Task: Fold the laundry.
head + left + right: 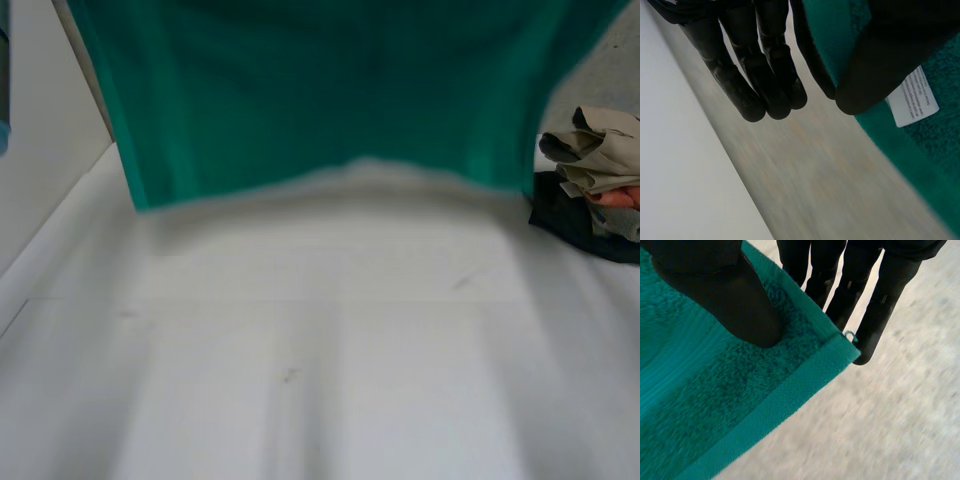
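Green towel (330,90) held above white table (330,350), left hand (747,75) pinching labelled edge, right hand (725,295) pinching corner, clothes pile (595,180) nearby.

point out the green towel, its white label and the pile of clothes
green towel (330,90): head view, middle of the hanging cloth
white label (912,97): left wrist view, centre of the printed tag
pile of clothes (598,150): head view, beige garment on top

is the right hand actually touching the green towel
Touching. The right wrist view shows the right hand with its thumb pressed onto the green towel near its corner and the fingers behind the cloth, pinching it.
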Controlling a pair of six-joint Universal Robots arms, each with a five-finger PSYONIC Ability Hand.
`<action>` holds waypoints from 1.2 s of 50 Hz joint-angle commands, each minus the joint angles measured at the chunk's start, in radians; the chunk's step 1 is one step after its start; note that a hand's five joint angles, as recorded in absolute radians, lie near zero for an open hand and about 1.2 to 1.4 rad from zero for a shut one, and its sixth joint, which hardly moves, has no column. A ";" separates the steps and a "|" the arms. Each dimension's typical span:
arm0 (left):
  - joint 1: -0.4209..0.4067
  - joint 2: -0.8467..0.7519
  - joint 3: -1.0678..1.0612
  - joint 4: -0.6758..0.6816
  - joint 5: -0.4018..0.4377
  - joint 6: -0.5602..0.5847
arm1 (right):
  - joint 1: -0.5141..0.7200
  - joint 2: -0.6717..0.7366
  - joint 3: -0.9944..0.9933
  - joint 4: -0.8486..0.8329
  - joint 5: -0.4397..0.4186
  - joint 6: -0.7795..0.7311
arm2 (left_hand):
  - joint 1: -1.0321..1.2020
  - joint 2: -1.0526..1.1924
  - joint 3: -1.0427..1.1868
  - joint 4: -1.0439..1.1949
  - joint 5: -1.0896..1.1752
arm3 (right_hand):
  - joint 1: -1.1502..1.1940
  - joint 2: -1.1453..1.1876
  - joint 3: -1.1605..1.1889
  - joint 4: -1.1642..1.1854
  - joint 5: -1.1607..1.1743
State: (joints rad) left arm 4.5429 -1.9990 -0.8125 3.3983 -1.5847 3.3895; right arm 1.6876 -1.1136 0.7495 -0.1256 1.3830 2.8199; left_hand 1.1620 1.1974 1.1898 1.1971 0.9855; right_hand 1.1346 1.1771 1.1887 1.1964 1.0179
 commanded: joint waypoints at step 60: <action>-0.034 -0.088 -0.535 -0.387 -0.087 0.467 | -0.019 0.194 0.434 0.321 0.001 -0.346 | 0.234 0.199 0.206 0.199 0.236 | 0.262 0.219 0.208 0.200 0.204</action>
State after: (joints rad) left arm 4.5685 -1.8849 -1.5838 2.9916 -1.5672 3.9227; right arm 1.6357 -1.0393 1.2777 0.3950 1.3732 2.4120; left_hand 1.1620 1.1980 1.1900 1.1972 0.9926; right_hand 1.1346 1.1771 1.1891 1.1985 1.0182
